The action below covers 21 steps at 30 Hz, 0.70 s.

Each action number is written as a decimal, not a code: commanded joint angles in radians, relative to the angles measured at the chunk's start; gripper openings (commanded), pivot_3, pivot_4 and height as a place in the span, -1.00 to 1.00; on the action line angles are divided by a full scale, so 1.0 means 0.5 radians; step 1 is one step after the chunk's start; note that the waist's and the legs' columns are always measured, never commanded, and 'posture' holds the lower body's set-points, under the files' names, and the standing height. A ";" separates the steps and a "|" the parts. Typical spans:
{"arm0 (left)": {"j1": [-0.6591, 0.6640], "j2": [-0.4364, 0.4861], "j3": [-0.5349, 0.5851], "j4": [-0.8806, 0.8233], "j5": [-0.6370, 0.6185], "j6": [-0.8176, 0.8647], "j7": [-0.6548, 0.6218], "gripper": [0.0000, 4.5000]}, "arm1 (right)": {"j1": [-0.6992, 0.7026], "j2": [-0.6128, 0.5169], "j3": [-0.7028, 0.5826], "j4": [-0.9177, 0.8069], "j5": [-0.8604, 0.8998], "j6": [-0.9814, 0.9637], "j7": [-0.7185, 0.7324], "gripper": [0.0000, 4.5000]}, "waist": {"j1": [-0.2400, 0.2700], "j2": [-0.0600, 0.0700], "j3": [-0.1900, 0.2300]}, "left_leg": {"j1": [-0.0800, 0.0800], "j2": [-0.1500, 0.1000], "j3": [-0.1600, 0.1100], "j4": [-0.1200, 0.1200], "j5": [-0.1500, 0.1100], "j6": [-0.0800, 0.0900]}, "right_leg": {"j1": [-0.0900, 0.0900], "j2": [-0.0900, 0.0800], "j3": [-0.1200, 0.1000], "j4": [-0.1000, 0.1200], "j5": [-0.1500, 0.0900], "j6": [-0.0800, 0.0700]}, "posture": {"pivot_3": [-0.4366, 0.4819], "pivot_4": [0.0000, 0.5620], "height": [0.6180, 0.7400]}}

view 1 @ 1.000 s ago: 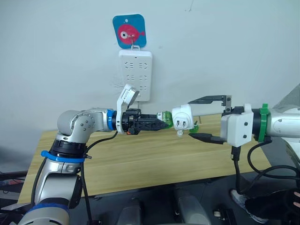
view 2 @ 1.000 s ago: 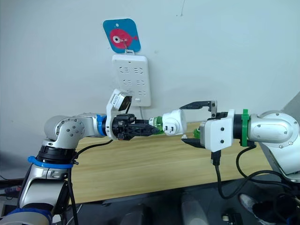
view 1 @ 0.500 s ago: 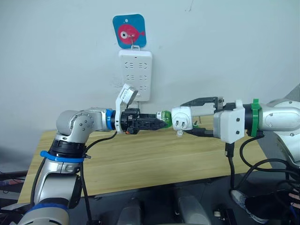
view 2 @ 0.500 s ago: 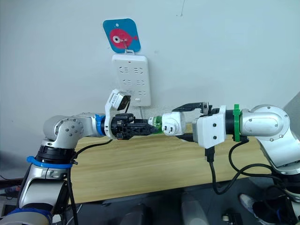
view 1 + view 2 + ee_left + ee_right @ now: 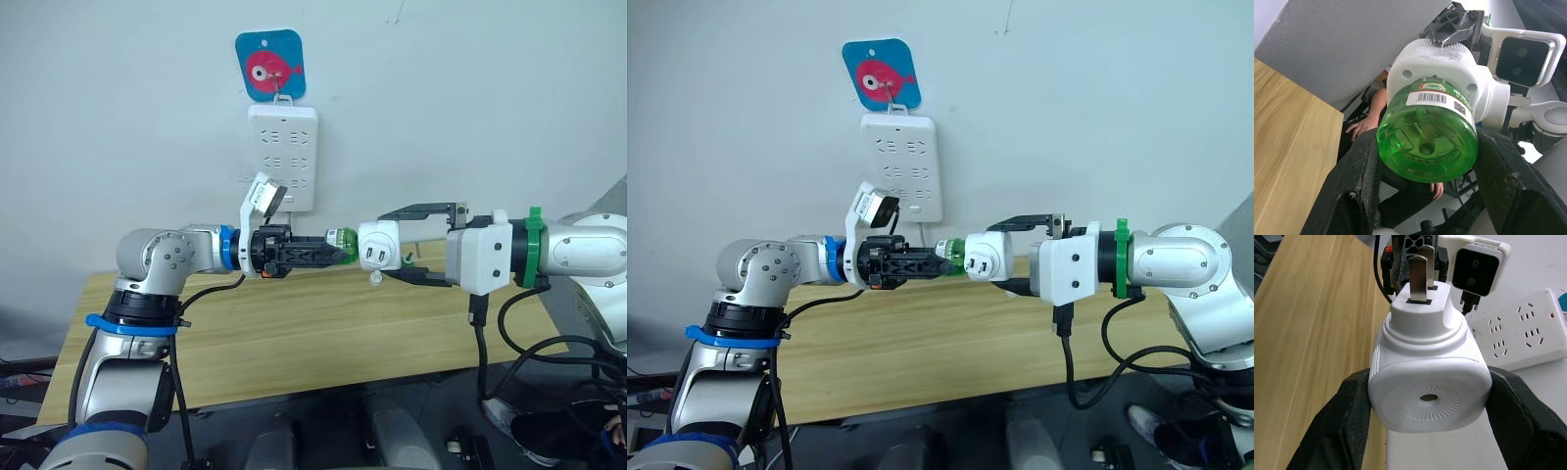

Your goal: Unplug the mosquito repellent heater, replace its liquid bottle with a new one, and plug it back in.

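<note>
Left claw [image 5: 333, 256] clamping green liquid bottle [image 5: 340, 241], right claw [image 5: 397, 243] gripping white mosquito repellent heater [image 5: 377, 245]

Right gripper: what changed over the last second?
The right gripper moved in toward the robot's left and closed its jaws on the mosquito repellent heater. The left gripper stayed clamped on the green bottle, still mated to the heater. The power strip is unchanged.

open air above wooden table [image 5: 294, 343] with another green bottle on it, power strip [image 5: 283, 155] behind
</note>
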 commanded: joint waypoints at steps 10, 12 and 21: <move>-0.026 -0.025 0.013 -0.108 -0.023 -0.095 -0.048 0.06 | -0.022 0.055 -0.045 -0.143 0.097 0.080 -0.013 0.31 | 0.000 0.000 0.000 | 0.000 0.000 0.000 0.000 0.000 0.000 | 0.000 0.000 0.000 0.000 0.000 0.000 | -0.54 -0.52 1.00; -0.024 -0.025 0.011 -0.110 -0.017 -0.108 -0.044 0.06 | -0.024 0.060 -0.047 -0.149 0.099 0.090 -0.010 0.31 | 0.000 0.000 0.000 | 0.000 0.000 0.000 0.000 0.000 0.000 | 0.000 0.000 0.000 0.000 0.000 0.000 | -0.54 -0.52 1.00; -0.067 -0.003 0.025 -0.085 -0.056 -0.002 -0.062 0.48 | -0.025 0.071 -0.056 -0.166 0.109 0.113 -0.001 0.31 | 0.000 0.000 0.000 | 0.000 0.000 0.000 0.000 0.000 0.000 | 0.000 0.000 0.000 0.000 0.000 0.000 | -0.54 -0.53 1.00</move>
